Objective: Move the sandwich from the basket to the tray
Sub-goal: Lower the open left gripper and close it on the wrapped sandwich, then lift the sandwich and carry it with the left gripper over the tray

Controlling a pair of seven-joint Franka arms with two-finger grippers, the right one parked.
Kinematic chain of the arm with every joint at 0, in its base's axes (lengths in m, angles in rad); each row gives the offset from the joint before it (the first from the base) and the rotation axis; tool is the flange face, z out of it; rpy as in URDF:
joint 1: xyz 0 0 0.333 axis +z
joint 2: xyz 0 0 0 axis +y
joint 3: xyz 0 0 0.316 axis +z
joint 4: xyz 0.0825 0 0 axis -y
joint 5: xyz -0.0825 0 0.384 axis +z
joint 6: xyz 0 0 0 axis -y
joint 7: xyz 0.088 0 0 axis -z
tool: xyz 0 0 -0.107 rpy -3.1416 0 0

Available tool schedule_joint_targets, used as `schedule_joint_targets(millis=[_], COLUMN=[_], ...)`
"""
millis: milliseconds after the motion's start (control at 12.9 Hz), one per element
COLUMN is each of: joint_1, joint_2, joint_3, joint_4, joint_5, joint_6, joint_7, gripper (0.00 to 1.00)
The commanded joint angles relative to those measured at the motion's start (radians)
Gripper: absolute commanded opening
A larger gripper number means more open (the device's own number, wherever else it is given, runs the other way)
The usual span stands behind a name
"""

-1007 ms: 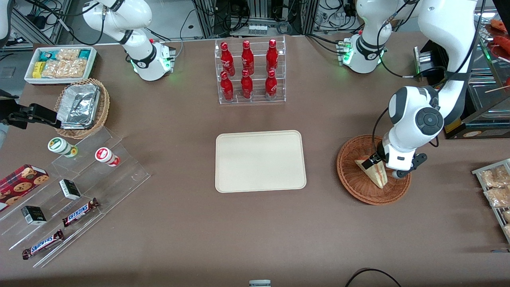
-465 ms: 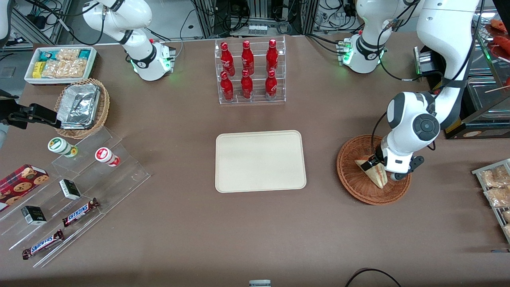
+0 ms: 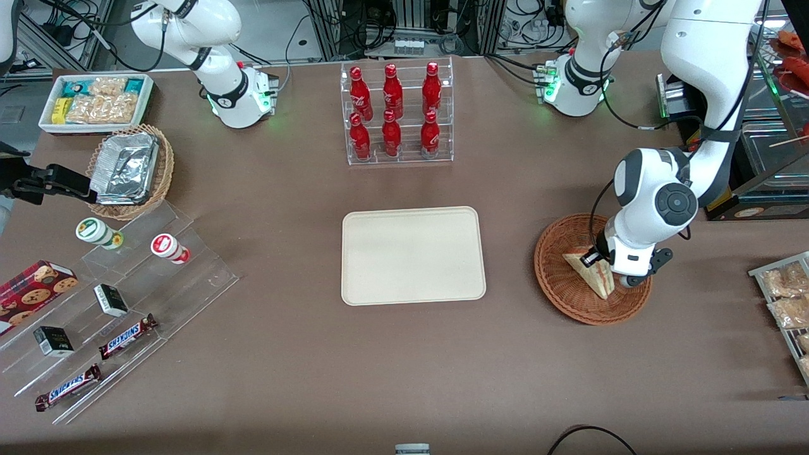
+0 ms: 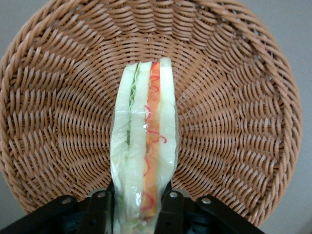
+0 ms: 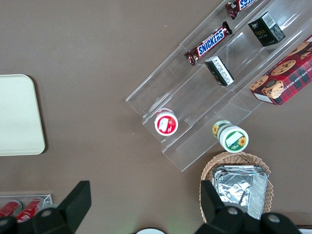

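The sandwich [image 3: 589, 272], a clear-wrapped wedge of white bread with red and green filling, stands on edge in the round reddish-brown wicker basket [image 3: 559, 297] toward the working arm's end of the table. My left gripper [image 3: 599, 260] is down in the basket, shut on the sandwich. In the left wrist view the black fingers [image 4: 171, 204] press both flat sides of the sandwich [image 4: 144, 141], with the basket [image 4: 234, 97] weave all around it. The cream tray [image 3: 413, 255] lies flat beside the basket, toward the table's middle, with nothing on it.
A clear rack of red bottles [image 3: 395, 114] stands farther from the front camera than the tray. A rack of snack packets [image 3: 787, 297] and a dark display case [image 3: 758, 183] lie close to the basket. Acrylic steps with snacks [image 3: 126, 297] sit at the parked arm's end.
The left arm's wrist has shifted a little, settling slightly lower over the basket. The sandwich stays in the same spot in the basket.
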Motion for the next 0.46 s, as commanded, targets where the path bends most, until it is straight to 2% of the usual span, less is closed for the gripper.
schedule_joint_targets(millis=[0, 155, 387], joint_1=[0.003, -0.003, -0.022], joint_2=[-0.016, -0.005, -0.01], joint_3=[-0.001, -0.003, -0.01], joint_4=[0.103, 0.226, 0.286], joint_5=[0.004, 0.005, 0.008], joint_6=[-0.155, -0.331, -0.371], joint_7=[-0.009, 0.026, 0.048], gripper=[0.0, 0.0, 0.0])
